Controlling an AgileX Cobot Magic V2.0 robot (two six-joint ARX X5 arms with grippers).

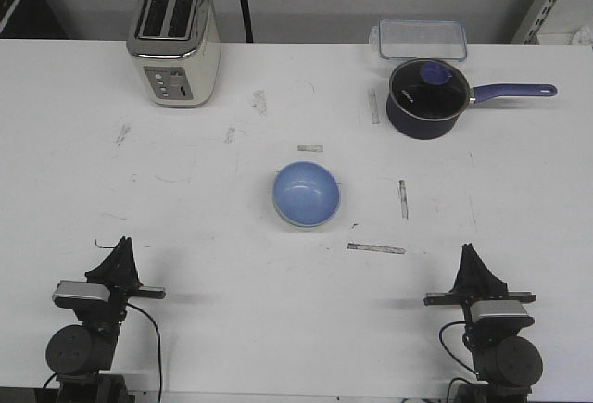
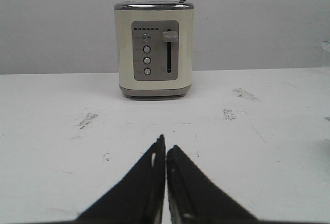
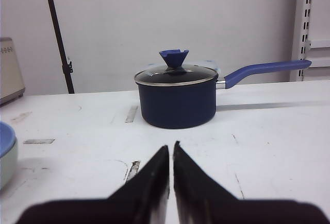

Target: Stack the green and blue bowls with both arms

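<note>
Both pointed black grippers, left [image 1: 121, 247] and right [image 1: 470, 253], closed, empty; light periwinkle-blue round bowl [image 1: 307, 194] nested inside pale mint-green bowl [image 3: 6, 165], mid-table.

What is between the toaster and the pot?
Nothing stands between the toaster and the pot: the front view shows only bare white table with scuff marks.

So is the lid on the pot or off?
On. The glass lid with its blue knob sits flat on the rim of the dark blue saucepan, closing it; the front view shows the same.
</note>
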